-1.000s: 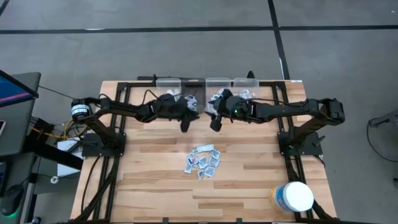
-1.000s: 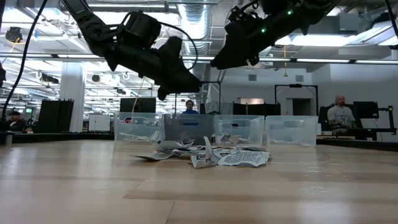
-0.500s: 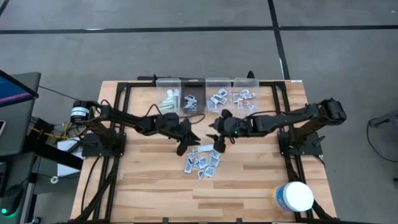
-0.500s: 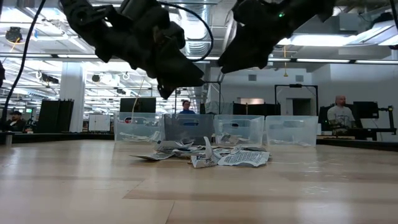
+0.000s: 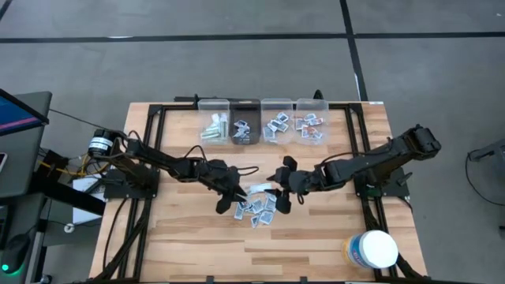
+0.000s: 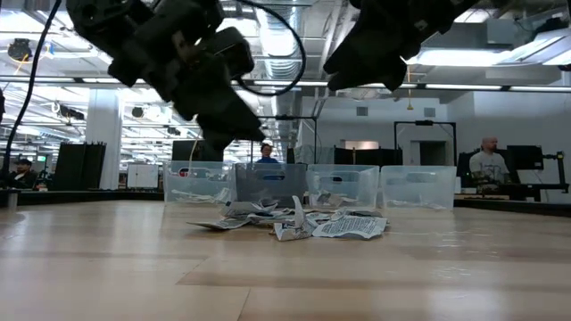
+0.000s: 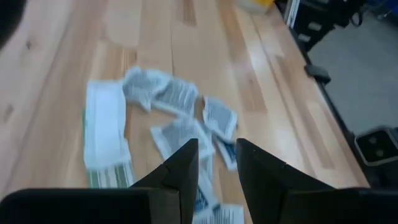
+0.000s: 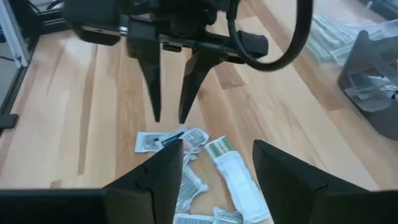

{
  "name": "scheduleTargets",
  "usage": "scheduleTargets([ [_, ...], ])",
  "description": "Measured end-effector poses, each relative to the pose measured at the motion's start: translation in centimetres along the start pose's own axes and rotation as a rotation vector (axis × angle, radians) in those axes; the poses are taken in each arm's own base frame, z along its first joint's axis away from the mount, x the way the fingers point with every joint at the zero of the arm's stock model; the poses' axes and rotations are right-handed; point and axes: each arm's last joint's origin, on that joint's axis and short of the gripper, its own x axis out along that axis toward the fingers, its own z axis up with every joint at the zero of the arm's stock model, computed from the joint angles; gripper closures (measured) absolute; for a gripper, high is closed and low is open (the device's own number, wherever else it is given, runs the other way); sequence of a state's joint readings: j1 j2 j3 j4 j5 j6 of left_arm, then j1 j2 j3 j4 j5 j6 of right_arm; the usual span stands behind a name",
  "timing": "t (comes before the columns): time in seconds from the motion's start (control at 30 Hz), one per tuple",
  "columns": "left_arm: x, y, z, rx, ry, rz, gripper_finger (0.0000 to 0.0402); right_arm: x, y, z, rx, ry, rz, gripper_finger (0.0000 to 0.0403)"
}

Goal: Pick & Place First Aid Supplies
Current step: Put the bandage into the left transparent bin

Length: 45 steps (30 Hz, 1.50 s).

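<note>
The first aid packets [image 5: 257, 205] lie in a loose pile on the middle of the table, small white-grey sachets with a longer pale strip [image 7: 104, 138] among them. In the low view the pile [image 6: 299, 223] rests flat on the wood. My left gripper [image 5: 225, 205] hangs over the pile's left edge, open with a narrow gap, fingers tilted well to the side. My right gripper [image 5: 284, 196] hovers over the pile's right edge, open wider [image 8: 217, 155]. Both stand clear above the packets [image 6: 223, 134].
Several clear bins [image 5: 260, 125] stand in a row at the table's far edge, holding sorted packets. A large white round tub with a blue and white label [image 5: 372, 249] sits at the near right corner. Bare wood lies left, right and near of the pile. People sit in the room beyond.
Both grippers have moved from over the far bins toward the near edge and come down over the pile, the left to its left side, the right to its right side. The pile has stayed where it was.
</note>
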<state>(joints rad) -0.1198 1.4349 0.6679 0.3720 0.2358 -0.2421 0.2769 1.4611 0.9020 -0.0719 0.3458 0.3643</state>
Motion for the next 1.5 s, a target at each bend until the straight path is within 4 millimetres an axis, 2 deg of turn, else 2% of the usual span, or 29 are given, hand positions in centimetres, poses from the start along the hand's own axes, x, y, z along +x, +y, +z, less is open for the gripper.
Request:
scheduleTargets([
  [0.2,-0.2,0.1,-2.0,-0.040,0.054,0.010,0.0293,-0.1,0.3,-0.1,-0.091,0.001,0.010,0.0223],
  [0.43,-0.3,0.3,-2.6,-0.064,0.063,0.042,0.0293,0.3,-0.8,0.2,-0.164,0.004,-0.022,0.0221],
  [0.6,-0.3,0.3,-2.6,-0.063,0.061,0.043,0.0293,1.9,-1.9,-0.6,-0.194,0.068,-0.064,0.0224],
  [0.67,-0.3,0.4,-2.6,-0.061,0.057,0.055,0.0293,3.3,-2.0,-0.8,-0.184,0.072,-0.053,0.0227],
  [0.73,-0.3,0.4,-2.5,-0.060,0.053,0.057,0.0293,4.1,-2.2,-2.0,-0.202,0.138,-0.070,0.0229],
  [0.83,-0.3,0.4,-2.5,-0.061,0.053,0.059,0.0293,5.3,-1.8,-2.3,-0.204,0.114,-0.059,0.0234],
  [0.97,-0.4,0.5,-2.9,-0.061,0.056,0.080,0.0293,6.8,-1.7,-3.7,-0.247,0.182,-0.048,0.0239],
  [1.23,-0.4,0.6,-2.9,-0.045,0.049,0.093,0.0293,9.1,-1.6,-5.7,-0.268,0.278,-0.015,0.0250],
  [1.5,-0.4,0.6,-2.9,-0.041,0.049,0.093,0.0293,9.9,-2.0,-6.6,-0.284,0.322,-0.031,0.0263],
])
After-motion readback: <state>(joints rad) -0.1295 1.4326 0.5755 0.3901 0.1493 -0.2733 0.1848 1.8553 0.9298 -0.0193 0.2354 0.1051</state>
